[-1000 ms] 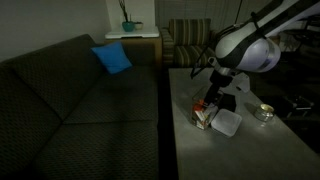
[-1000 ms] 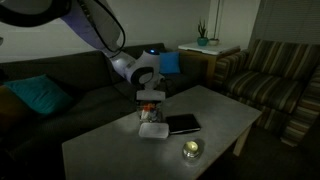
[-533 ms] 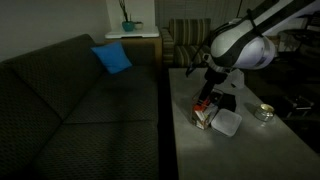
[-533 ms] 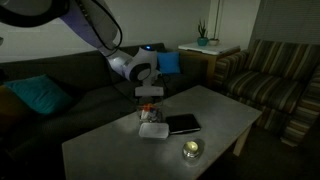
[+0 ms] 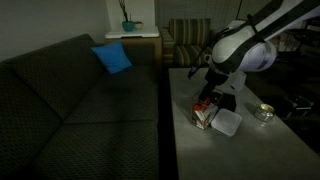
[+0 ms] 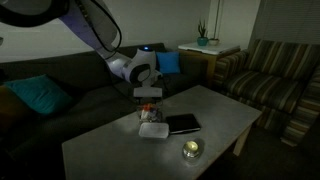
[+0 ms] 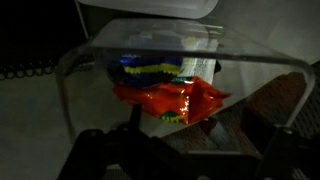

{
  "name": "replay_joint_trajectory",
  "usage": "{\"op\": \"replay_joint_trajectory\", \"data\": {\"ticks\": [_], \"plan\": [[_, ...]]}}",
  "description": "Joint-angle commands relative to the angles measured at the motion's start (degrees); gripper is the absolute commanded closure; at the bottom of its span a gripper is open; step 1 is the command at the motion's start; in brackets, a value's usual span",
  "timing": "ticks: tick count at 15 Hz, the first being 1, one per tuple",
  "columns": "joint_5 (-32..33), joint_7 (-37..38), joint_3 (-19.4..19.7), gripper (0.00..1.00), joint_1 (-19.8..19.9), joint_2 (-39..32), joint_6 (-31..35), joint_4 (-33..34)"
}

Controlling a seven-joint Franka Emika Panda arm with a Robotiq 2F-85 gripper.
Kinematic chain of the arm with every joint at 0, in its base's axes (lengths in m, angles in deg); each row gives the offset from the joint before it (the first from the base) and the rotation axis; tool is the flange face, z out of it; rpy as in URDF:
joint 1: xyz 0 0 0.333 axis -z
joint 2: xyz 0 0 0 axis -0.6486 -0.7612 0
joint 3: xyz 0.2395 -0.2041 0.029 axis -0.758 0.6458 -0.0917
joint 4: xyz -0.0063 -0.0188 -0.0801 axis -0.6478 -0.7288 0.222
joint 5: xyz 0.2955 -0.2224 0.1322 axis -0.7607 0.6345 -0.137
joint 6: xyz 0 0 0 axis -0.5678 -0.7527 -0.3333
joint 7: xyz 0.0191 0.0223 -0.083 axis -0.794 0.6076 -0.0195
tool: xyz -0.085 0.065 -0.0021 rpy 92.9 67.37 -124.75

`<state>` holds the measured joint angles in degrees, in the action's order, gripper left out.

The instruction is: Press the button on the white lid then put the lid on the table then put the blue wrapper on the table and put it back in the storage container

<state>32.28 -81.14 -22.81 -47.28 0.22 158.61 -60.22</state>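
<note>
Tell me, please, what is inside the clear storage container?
In the wrist view, the storage container holds an orange-red wrapper, a blue and yellow wrapper next to it and something white. Whatever lies beneath these is covered.

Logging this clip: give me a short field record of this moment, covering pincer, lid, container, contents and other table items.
pincer: open, holding nothing, just above the storage container
white lid: off, lying flat on the table beside the container
storage container: clear, uncovered, standing on the table
contents: orange-red wrapper in front, blue wrapper behind it
other items: flat black object next to the lid; small round dish farther along the table
</note>
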Motion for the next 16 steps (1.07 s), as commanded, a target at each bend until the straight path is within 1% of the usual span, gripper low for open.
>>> {"op": "replay_joint_trajectory", "data": {"ticks": [1,2,6,8,12,14,16], "plan": [[2.12,2.89,0.35,0.00,0.28,0.00,0.96,-0.91],[2.34,2.30,-0.72,0.00,0.64,-0.01,-0.04,-0.14],[2.50,2.48,-0.94,0.00,0.62,0.00,-0.06,-0.10],[3.02,3.89,0.36,0.00,-0.46,0.00,1.44,-0.29],[4.13,6.19,0.89,0.00,-0.34,0.01,1.17,-0.88],[4.44,6.43,0.71,0.00,0.20,-0.01,1.94,-1.70],[4.42,5.87,0.41,0.00,1.00,-0.04,4.84,-3.12]]}}
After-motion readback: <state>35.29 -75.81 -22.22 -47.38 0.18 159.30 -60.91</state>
